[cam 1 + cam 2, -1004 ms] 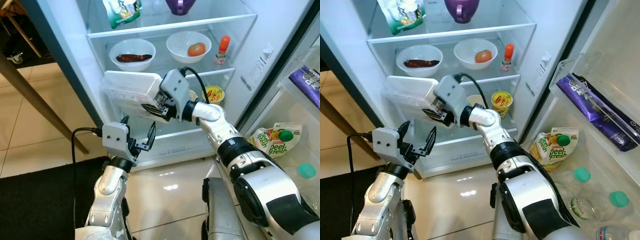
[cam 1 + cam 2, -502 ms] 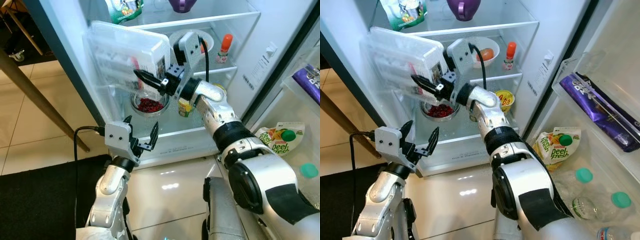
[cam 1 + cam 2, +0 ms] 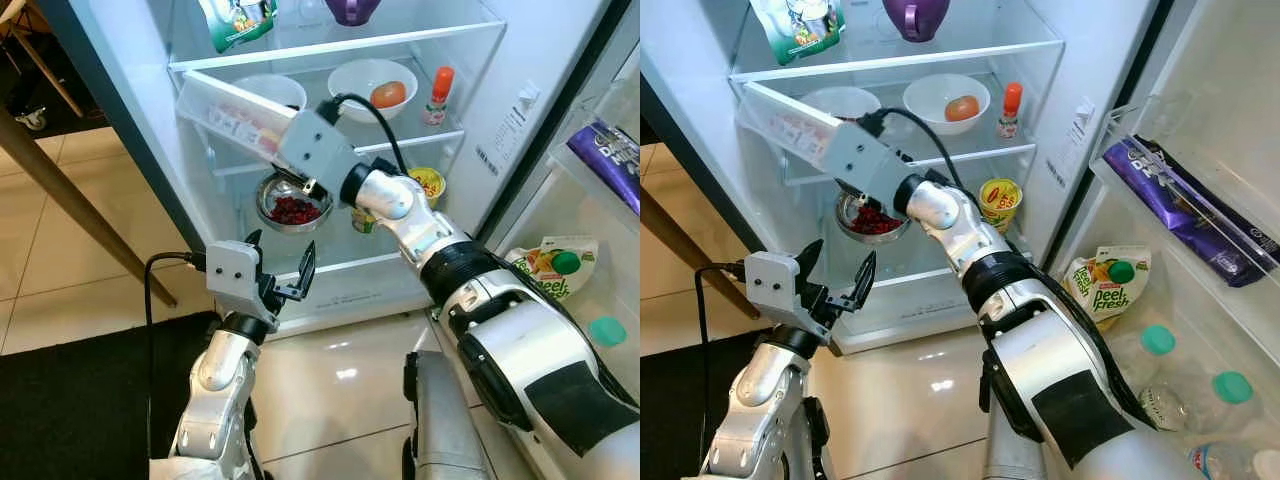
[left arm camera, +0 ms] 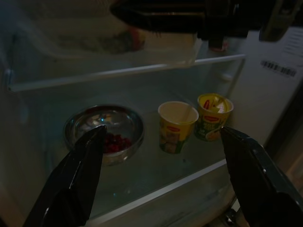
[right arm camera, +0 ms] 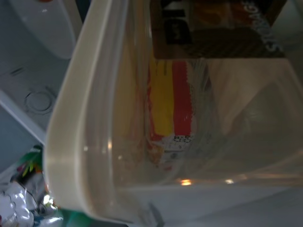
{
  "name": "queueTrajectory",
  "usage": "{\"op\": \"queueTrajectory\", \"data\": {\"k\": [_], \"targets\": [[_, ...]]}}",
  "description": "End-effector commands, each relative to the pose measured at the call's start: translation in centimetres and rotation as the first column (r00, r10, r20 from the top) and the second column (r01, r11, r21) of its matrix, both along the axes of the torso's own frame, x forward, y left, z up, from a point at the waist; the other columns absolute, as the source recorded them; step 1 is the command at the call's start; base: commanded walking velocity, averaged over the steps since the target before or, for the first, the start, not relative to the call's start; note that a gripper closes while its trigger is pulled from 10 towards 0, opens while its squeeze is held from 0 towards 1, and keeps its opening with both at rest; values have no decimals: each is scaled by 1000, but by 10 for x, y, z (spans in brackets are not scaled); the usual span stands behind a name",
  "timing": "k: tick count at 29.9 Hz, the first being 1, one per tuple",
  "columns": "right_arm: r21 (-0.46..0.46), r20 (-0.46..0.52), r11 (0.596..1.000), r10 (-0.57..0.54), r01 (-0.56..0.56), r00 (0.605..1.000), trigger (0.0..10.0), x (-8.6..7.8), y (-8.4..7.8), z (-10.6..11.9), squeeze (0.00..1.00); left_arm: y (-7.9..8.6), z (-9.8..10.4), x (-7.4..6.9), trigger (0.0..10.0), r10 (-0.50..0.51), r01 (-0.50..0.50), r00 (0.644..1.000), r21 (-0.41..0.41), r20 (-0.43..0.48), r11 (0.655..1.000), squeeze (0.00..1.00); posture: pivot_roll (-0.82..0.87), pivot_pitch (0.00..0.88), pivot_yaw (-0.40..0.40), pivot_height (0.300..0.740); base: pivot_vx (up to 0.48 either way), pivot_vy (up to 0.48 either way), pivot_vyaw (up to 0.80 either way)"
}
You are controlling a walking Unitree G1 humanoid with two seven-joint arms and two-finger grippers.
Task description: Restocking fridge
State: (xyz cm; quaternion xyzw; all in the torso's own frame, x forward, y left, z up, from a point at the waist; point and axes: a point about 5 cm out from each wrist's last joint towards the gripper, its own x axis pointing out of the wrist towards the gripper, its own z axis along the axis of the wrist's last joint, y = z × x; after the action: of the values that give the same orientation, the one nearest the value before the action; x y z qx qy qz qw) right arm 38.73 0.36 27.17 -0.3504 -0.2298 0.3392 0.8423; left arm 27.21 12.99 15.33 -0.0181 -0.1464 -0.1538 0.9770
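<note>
Clear plastic container [image 3: 232, 112], long and shallow with a pale rim and red-and-yellow packets inside, is tilted at the front edge of the fridge's middle glass shelf [image 3: 440, 137], its right end clamped in the right pincer [image 3: 308, 185]. Below it sit a steel bowl [image 3: 292, 203] of red pieces and 2 yellow cups [image 4: 213, 115]. The left pincer [image 3: 278, 272] hangs wide open, empty, near the lower shelf's front lip.
</note>
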Motion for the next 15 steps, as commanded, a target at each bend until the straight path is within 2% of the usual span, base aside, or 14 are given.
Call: {"op": "queueTrajectory", "data": {"k": [1,4,9,13,15], "targets": [[-46,25,999,26,-25,999,10000,-3,9,1,0,-1,-1,-3,10000,2,-2,1000,-6,-9,1000,0,15,288,-5,471,0,0,0],[-190,139,979,-42,69,989,10000,1,1,-5,0,-1,-2,-4,10000,2,-2,1000,-7,-14,1000,0,8,290,-5,471,0,0,0],[-256,225,955,-95,152,970,10000,6,-8,-5,0,-2,-2,-4,10000,-2,1,1000,-9,-18,1000,0,8,290,-5,471,0,0,0],[-378,349,891,-112,250,930,10000,11,-16,-5,0,-5,-2,-3,10000,-11,11,1000,-11,-19,1000,0,-3,282,-3,471,0,0,0],[-396,361,880,-113,262,926,10000,12,-17,-6,0,-6,-2,-2,10000,-13,13,1000,-11,-19,1000,0,-3,282,-3,471,0,0,0]]}}
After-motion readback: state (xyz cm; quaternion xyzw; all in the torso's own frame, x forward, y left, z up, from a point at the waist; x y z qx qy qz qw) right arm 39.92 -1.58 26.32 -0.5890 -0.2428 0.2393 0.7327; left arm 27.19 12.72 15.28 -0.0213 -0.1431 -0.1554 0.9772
